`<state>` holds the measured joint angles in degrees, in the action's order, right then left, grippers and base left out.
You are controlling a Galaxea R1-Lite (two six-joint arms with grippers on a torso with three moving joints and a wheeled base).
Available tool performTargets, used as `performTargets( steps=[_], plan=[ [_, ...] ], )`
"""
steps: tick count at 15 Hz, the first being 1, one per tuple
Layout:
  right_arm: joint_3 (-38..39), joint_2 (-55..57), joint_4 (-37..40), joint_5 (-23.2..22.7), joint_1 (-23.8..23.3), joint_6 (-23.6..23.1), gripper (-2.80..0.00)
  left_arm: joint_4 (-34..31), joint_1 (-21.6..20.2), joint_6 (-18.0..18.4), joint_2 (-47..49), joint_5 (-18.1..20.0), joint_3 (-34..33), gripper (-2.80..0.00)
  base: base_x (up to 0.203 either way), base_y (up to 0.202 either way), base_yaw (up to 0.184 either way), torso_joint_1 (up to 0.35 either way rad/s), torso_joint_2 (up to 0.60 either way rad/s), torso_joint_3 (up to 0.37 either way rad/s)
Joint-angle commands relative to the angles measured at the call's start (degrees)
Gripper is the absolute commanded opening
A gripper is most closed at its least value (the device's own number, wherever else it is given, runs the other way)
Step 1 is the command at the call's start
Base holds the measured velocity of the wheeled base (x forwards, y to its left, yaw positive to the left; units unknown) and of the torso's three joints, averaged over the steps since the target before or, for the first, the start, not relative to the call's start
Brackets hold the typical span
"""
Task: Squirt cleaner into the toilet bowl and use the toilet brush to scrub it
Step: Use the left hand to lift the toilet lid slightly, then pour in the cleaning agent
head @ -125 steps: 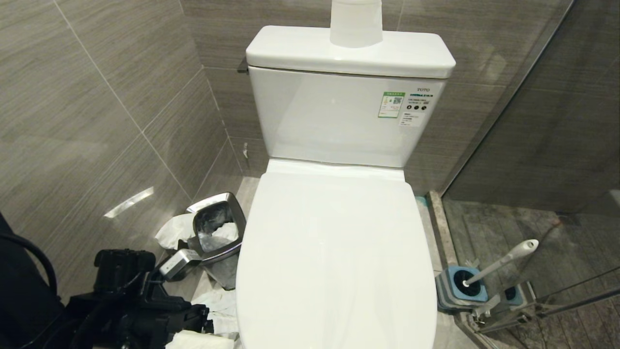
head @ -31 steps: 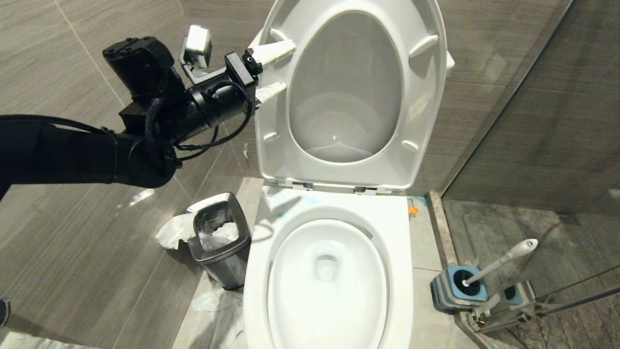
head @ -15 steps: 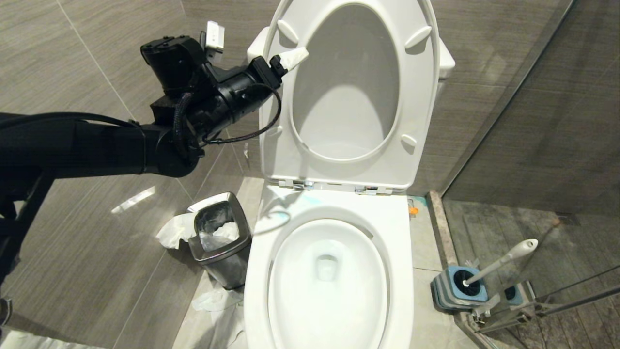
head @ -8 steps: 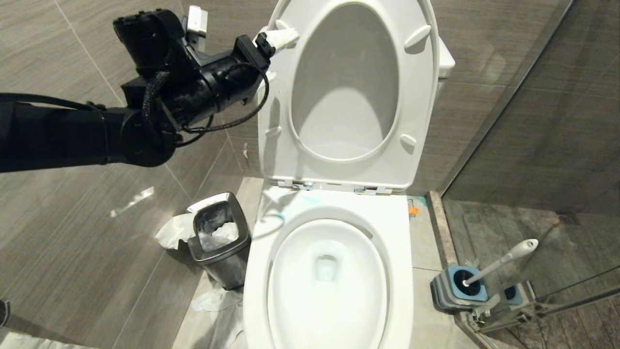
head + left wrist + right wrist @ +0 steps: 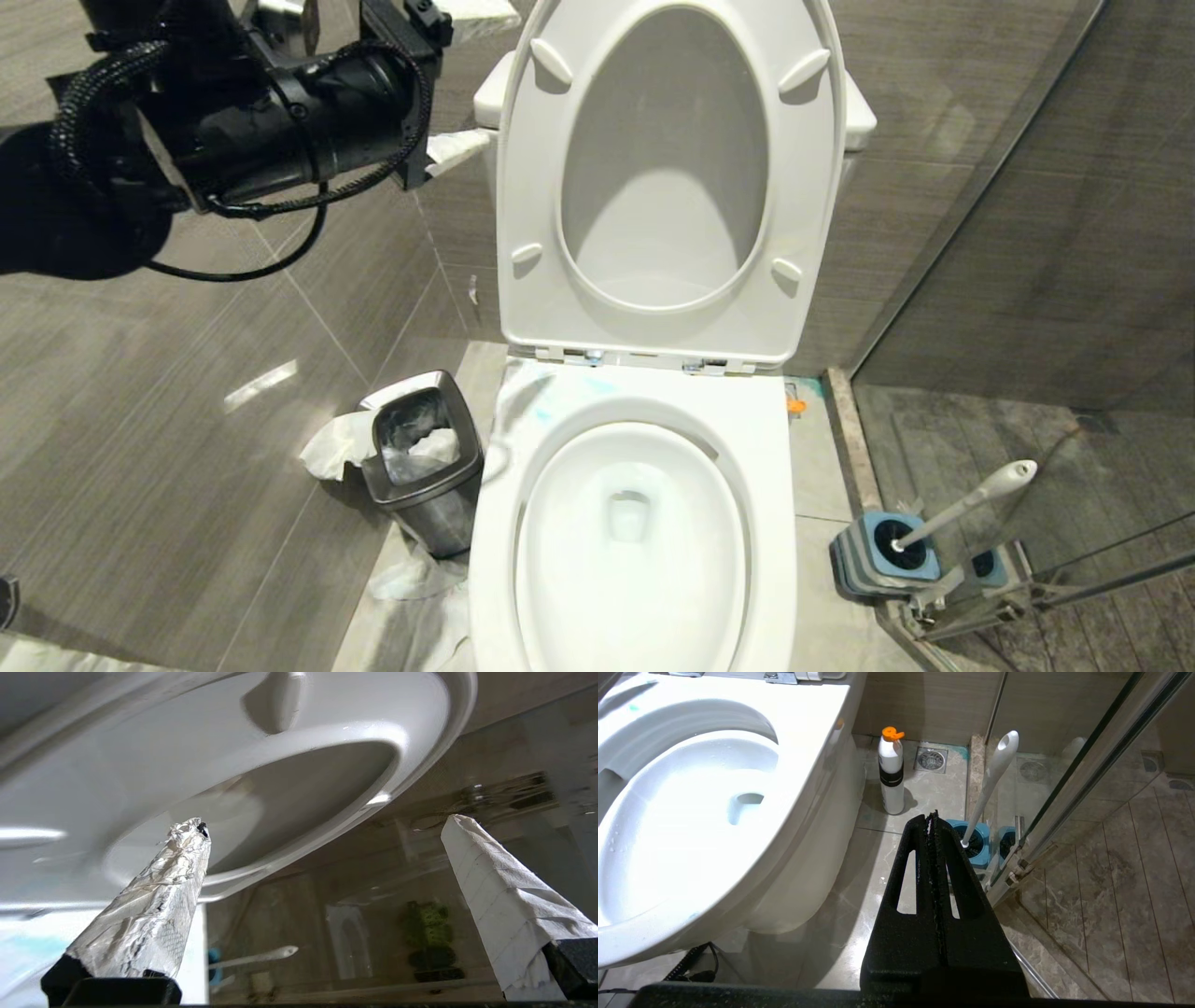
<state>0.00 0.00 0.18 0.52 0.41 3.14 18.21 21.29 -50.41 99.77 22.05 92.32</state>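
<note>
The toilet bowl [image 5: 775,523] is open, its white seat [image 5: 523,187] and lid upright against the tank. Faint turquoise smears of cleaner [image 5: 541,411] mark the back left of the rim. The toilet brush [image 5: 971,499] leans in its blue-topped holder [image 5: 878,555] on the floor to the right. My left gripper [image 5: 471,79] hangs open at the upper left, apart from the seat's edge, holding nothing. In the left wrist view its foil-wrapped finger [image 5: 154,905] and paper-wrapped finger [image 5: 495,896] stand wide before the seat. My right gripper [image 5: 931,819] is shut and empty, low beside the bowl [image 5: 803,765], facing the brush [image 5: 992,779].
A steel waste bin [image 5: 420,467] with crumpled paper stands left of the toilet. A white bottle with an orange cap [image 5: 891,777] stands on the floor between toilet and brush holder. A glass shower partition [image 5: 1027,187] closes the right side, tiled wall the left.
My left arm has drawn back from the raised seat, up and to the left, fingers still open. Seat and lid stay upright; several seconds ago the lid was down.
</note>
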Motion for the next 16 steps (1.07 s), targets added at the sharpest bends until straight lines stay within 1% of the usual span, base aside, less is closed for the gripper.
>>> performTargets(
  steps=[1, 3, 5, 6, 7, 9, 10, 11, 13, 16],
  plan=[
    [-0.08, 0.00, 0.02, 0.02, 0.02, 0.02, -2.80, -6.28, -1.38, 9.19, -4.44, 0.11, -2.06, 0.00, 0.000, 0.000, 0.000, 0.000, 0.00, 0.000],
    [0.00, 0.00, -0.01, 0.01, 0.02, 0.02, -2.80, -8.72, -2.75, 21.58, -6.14, 0.06, -4.33, 0.00, 0.000, 0.000, 0.000, 0.000, 0.00, 0.000],
    [0.00, 0.00, -0.01, 0.01, 0.02, 0.02, -2.80, -9.25, -3.68, 32.80, -7.10, -0.17, -4.47, 0.00, 0.000, 0.000, 0.000, 0.000, 0.00, 0.000],
    [-0.01, 0.00, -0.01, 0.01, 0.02, 0.02, -2.80, -9.26, -3.81, 36.53, -7.31, -0.70, -3.87, 0.00, 0.000, 0.000, 0.000, 0.000, 0.00, 0.000],
    [0.00, 0.00, 0.00, 0.01, 0.02, 0.02, -2.80, -9.19, -3.86, 40.51, -7.63, -2.12, -3.17, 0.00, 0.000, 0.000, 0.000, 0.000, 0.00, 0.000],
    [0.00, 0.00, -0.01, 0.09, 0.02, 0.02, -2.80, -8.36, -3.89, 48.51, -8.58, -5.96, -2.15, 0.00, 0.000, 0.000, 0.000, 0.000, 0.00, 0.000],
    [0.00, 0.00, -0.01, 0.01, 0.02, 0.02, -2.80, -7.63, -3.79, 51.89, -9.09, -7.38, -1.82, 0.00, 0.000, 0.000, 0.000, 0.000, 0.00, 0.000],
    [0.00, 0.00, -0.01, 0.01, 0.02, 0.02, -2.80, -7.12, -3.68, 53.94, -9.92, -8.71, -1.76, 0.00, 0.000, 0.000, 0.000, 0.000, 0.00, 0.000],
    [0.00, 0.00, -0.01, 0.01, -0.05, 0.02, -2.80, -7.05, -3.54, 56.68, -10.98, -11.46, -1.91, 0.00, 0.000, 0.000, 0.000, 0.000, 0.00, 0.000],
    [0.00, 0.00, -0.01, 0.07, 0.02, 0.02, -2.80, -7.05, -3.62, 57.87, -12.07, -12.38, -1.77, 0.00, 0.000, 0.000, 0.000, 0.000, 0.00, 0.000]
  ],
)
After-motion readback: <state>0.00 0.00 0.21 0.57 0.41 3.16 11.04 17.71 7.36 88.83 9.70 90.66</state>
